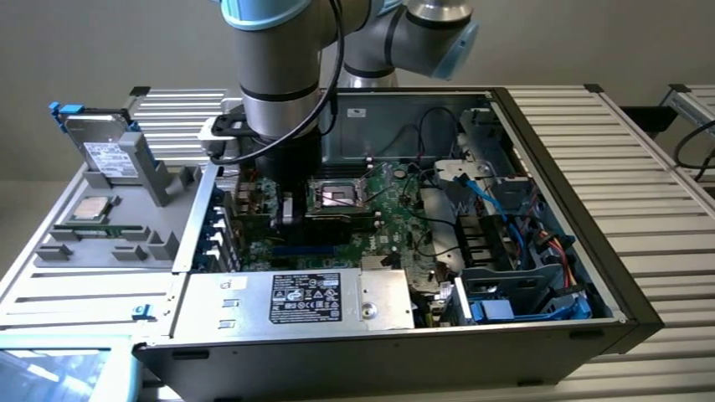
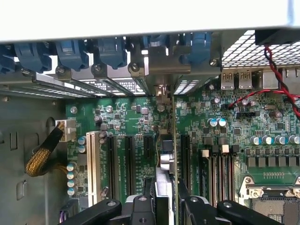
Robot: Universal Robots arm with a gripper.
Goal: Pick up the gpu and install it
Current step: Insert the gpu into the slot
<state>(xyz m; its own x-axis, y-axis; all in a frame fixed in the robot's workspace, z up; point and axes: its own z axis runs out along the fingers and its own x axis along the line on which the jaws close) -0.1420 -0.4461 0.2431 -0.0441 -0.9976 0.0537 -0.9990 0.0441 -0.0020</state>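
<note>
Grey wall [image 1: 112,42] backs a slatted metal table [image 1: 659,167], on which an open case [image 1: 625,293] lies on its side. Well off from the claw, toward the exterior view's left, a grey tray [image 1: 67,251] sits outside the case. A drive [image 1: 112,155] stands upright in it, and a square chip [image 1: 92,208] lies flat nearer the camera. The arm [image 1: 280,84] reaches down into the case, and the claw [image 1: 288,194] hangs low over the board [image 1: 380,226]. It pinches the gpu [image 1: 287,211], which stands on edge right under it. Nearer the camera than the claw, the power supply [image 1: 290,300] lies along the case's front wall. Just beside the claw, toward the exterior view's right, is the socket [image 1: 338,197]. Farther that way run blue cables [image 1: 491,197].

From the wrist, the claw [image 2: 164,208] has a black finger [image 2: 143,206] on each face of the gpu [image 2: 163,161]. The gpu is seen edge-on and upright, and its silver bracket [image 2: 161,89] reaches the rear wall ahead of the claw. On one side of the claw lie a braided cable [image 2: 42,154], a white slot [image 2: 91,159] and two empty black slots [image 2: 129,159]. On the other side are the memory slots [image 2: 215,173] and a red-and-black wire [image 2: 276,70]. Blue latches [image 2: 70,51] line the rear wall beyond the claw. Whether the gpu's edge sits fully in its slot I cannot tell.
</note>
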